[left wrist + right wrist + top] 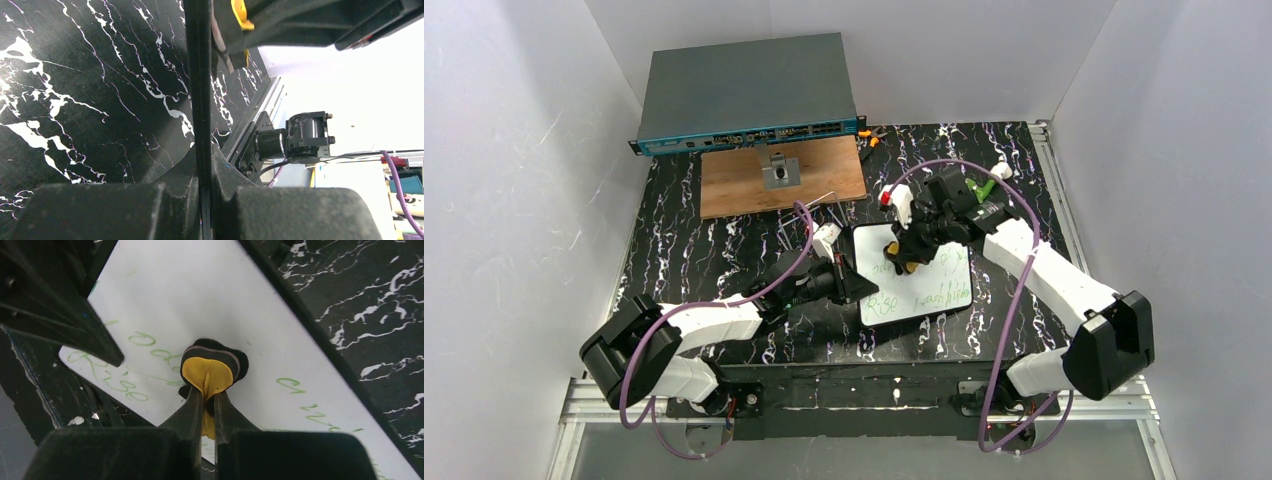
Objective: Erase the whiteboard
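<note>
The whiteboard (927, 287) is held tilted above the black marbled table, with green handwriting across it (125, 385). My left gripper (851, 281) is shut on its left edge. The left wrist view shows the board's black rim (200, 75) edge-on, pinched between the fingers of that gripper (205, 160). My right gripper (904, 257) is over the board's upper left part, shut on a yellow eraser with a black felt face (208, 371). The felt rests on the white surface (215, 295) between the green words. The yellow eraser (239, 12) also shows at the top of the left wrist view.
A brown wooden panel (754, 185) with a small metal bracket (781, 172) lies at the back left. Behind it stands a grey network switch (744, 90). Orange-handled pliers (870, 136) lie by the back wall. White walls close in both sides.
</note>
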Motion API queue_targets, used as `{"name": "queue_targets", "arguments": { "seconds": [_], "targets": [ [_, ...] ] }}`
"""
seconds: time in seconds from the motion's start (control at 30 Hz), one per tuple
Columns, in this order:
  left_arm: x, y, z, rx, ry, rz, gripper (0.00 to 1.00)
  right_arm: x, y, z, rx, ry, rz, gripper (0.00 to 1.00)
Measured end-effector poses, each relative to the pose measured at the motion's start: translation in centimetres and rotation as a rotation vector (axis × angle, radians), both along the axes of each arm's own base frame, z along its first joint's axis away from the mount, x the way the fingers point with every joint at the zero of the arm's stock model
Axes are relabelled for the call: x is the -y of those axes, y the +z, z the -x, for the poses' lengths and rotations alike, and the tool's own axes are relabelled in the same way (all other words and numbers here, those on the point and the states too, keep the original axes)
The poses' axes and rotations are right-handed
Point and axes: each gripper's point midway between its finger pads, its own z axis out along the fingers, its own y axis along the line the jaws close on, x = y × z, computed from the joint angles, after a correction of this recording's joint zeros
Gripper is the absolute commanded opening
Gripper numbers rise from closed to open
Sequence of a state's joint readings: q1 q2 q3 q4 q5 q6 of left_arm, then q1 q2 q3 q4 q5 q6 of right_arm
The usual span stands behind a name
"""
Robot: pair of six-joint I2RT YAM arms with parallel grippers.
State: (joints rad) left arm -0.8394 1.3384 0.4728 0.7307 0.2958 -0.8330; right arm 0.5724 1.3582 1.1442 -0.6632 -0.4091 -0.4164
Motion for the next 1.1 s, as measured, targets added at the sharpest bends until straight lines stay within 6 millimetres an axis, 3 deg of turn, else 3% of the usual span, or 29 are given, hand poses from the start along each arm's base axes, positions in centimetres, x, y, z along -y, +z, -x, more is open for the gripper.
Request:
{"name": "queue_targets", "arguments": {
  "seconds": [0.2,0.47,0.57,0.83,1.1],
  "targets": [
    [-0.1,-0.2,-0.2,-0.021,0.010,0.001,0.00,0.1,0.7,-2.9,0.040,-0.101,0.047,0.01],
    [-0.1,-0.2,-0.2,-0.033,0.015,0.005,0.00,2.9,0.4,-6.2,0.099,-0.250,0.100,0.01],
    [-0.1,-0.3,-0.2,-0.036,0.016,0.005,0.00,3.0,0.0,-5.7,0.103,-0.218,0.091,0.01],
    [0.0,-0.1,-0.1,-0.012,0.002,0.003,0.00,1.5,-0.3,-1.5,0.016,-0.033,0.019,0.01],
    [0.0,-0.1,-0.1,-0.004,-0.001,0.003,0.00,1.7,-0.3,-1.9,0.009,-0.088,0.028,0.01]
  ]
}}
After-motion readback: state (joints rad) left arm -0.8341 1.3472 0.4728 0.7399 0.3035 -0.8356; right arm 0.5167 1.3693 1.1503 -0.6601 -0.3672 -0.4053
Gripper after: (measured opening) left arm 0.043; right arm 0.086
